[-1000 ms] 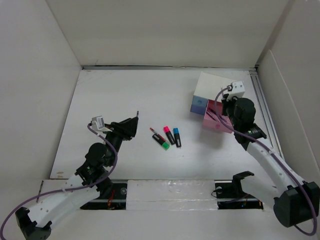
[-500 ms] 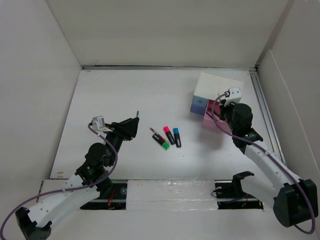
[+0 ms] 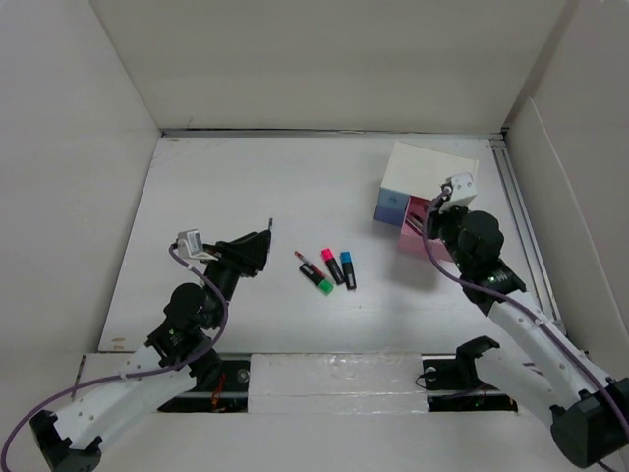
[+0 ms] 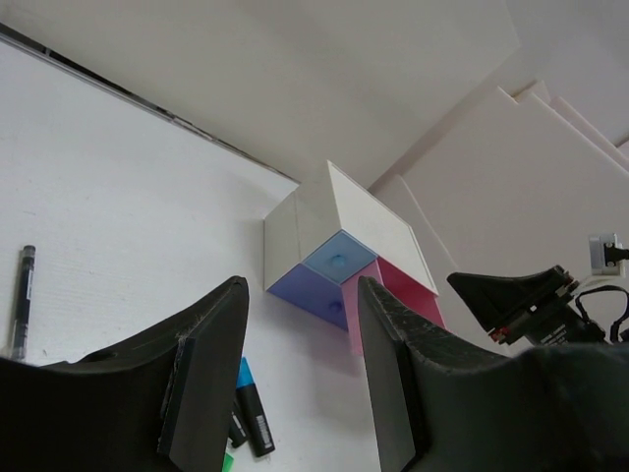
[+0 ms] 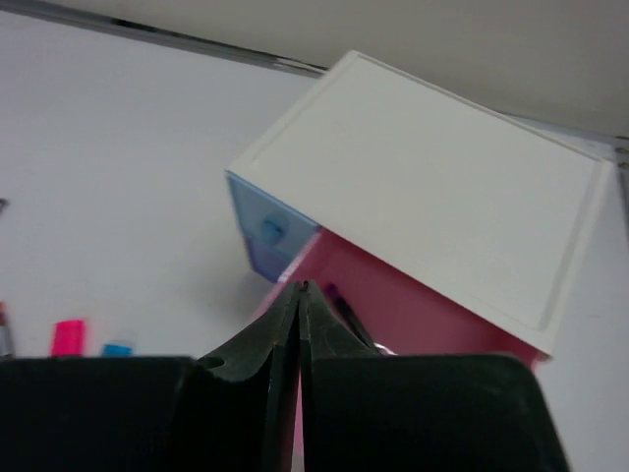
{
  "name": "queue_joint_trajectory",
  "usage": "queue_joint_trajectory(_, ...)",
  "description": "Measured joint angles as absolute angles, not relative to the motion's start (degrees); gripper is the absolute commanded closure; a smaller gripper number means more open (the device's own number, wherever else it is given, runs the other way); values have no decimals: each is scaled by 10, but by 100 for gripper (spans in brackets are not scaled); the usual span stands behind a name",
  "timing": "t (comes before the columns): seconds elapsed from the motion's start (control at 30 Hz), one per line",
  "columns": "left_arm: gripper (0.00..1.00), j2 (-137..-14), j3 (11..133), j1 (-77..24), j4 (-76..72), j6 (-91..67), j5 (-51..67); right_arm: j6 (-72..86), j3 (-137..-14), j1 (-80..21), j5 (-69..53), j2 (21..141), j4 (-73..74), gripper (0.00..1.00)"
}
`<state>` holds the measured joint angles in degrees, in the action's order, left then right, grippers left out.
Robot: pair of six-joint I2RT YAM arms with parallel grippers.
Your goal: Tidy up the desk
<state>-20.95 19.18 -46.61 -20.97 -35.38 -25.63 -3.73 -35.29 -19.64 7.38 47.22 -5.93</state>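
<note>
The white desk (image 3: 246,187) holds a small white drawer box (image 3: 425,174) at the back right. Its pink drawer (image 3: 417,211) is pulled open, and a dark pen (image 5: 346,313) lies inside it. My right gripper (image 3: 433,222) is shut and empty, with its tips just over the pink drawer's near edge (image 5: 300,287). Three markers lie mid-desk: green (image 3: 317,275), pink (image 3: 332,265) and blue (image 3: 348,269). My left gripper (image 3: 261,243) is open and empty, hovering left of them (image 4: 300,290). A thin black pen (image 3: 270,225) lies just beyond it.
White panels wall the desk on the left, back and right. The box's blue drawers (image 4: 329,270) are closed. A metal rail (image 3: 516,211) runs along the right edge, close to the box.
My right arm has drawn back a little toward the near edge, away from the box, with its jaws still shut. The left arm has barely moved.
</note>
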Motion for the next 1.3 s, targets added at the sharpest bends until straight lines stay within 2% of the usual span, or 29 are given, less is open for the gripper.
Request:
queue_joint_trajectory(0.07,57,-208,192,-466,-209,-354,-258,-30,-371,-232,70,493,-57,100)
queue_joint_trajectory(0.2,73,-204,192,-466,-197,-359,-278,-23,-452,-343,78,609,-49,100)
queue_joint_trajectory(0.27,74,-194,192,-466,-183,-364,-299,-19,-491,-395,78,679,-48,99)
queue_joint_trajectory(0.33,73,-178,192,-466,-167,-373,-322,-16,-518,-439,75,743,-48,95)
queue_joint_trajectory(0.37,73,-167,192,-466,-162,-378,-333,-15,-531,-457,71,776,-48,86)
queue_joint_trajectory(0.5,65,-124,190,-466,-149,-396,-368,-10,-565,-508,48,889,-47,75)
queue_joint_trajectory(0.6,60,-97,181,-465,-147,-403,-385,1,-597,-524,32,967,-46,70)
queue_joint_trajectory(0.8,58,-93,175,-465,-143,-410,-396,10,-666,-533,23,1086,-44,65)
queue_joint_trajectory(1.0,57,-125,175,-465,-144,-408,-389,12,-701,-533,39,1134,-35,65)
queue_joint_trajectory(1.3,57,-152,175,-465,-148,-396,-367,11,-705,-533,72,1141,-34,71)
